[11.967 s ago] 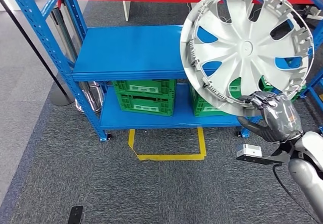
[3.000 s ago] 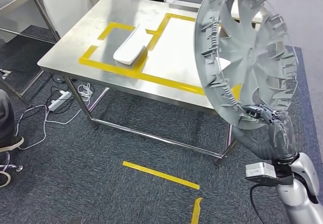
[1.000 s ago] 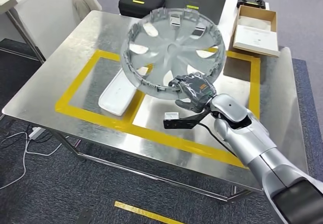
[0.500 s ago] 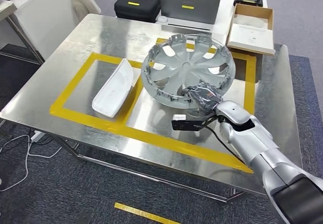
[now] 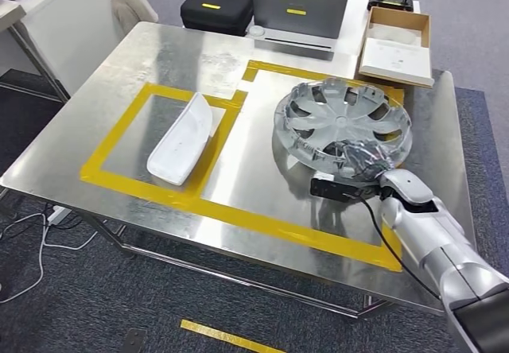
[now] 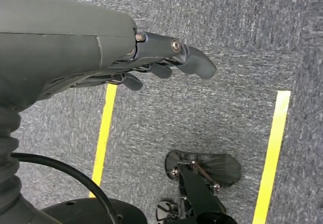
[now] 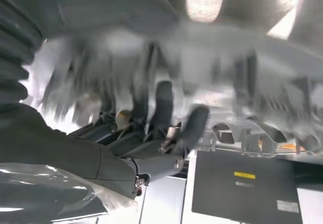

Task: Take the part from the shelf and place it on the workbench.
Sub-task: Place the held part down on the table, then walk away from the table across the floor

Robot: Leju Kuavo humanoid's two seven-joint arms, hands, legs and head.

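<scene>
Gripping hubcap (image 5: pixel 342 122) near rim | right hand (image 5: pixel 360 159) fingers (image 7: pixel 190 128) | workbench (image 5: pixel 120 75)

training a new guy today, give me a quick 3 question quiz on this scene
1. True or false: the right hand holds the hubcap by its near rim.
2. Which yellow-taped box on the table holds the white part? A) left B) right
3. Fill in: the left hand hangs over the ____.

Key: 1 true; 2 A; 3 floor
</scene>
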